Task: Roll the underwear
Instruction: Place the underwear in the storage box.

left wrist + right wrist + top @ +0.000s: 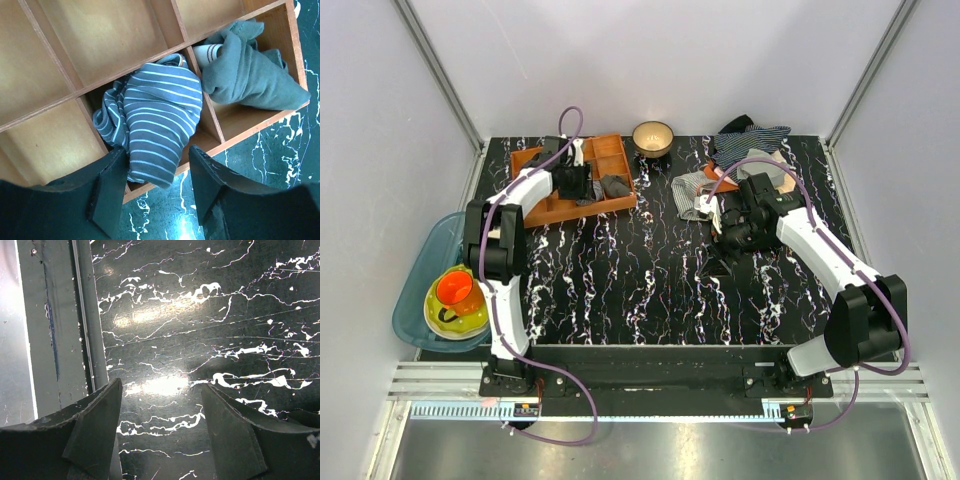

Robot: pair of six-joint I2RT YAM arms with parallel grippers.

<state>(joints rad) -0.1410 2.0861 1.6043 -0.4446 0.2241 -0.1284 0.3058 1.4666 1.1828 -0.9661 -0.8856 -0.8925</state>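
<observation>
Lying in a crumpled heap on the black marbled table (620, 280), the underwear (688, 190) sits at about 1 o'clock from the table's centre in the top view, its fine grey-and-white stripes bunched so that no clear long axis can be made out. Just beside it, at about 4 o'clock, hangs the right gripper (732, 225), by far the nearer of the 2. Its wrist view shows the right gripper (161, 390) spread wide with nothing between the fingers, only bare marbled table and a grey rail along the left, and no cloth in sight. So the garment likely lies outside the fingers' line, and the coming move probably turns on swinging this gripper toward 10 o'clock to reach the cloth. Farther out, a larger striped garment (752, 140) lies at 1 o'clock from the underwear and a small bowl (653, 135) at 11 o'clock. Well apart at 9 o'clock, the left gripper (570, 182) is over a wooden tray (545, 212). In its wrist view the left gripper (157, 150) is also spread, its fingers standing on either side of the near end of a blue-and-white striped roll (160, 115) in 1 compartment. Whether they touch it cannot be told. A dark grey bundle (250, 75) fills the next compartment.
</observation>
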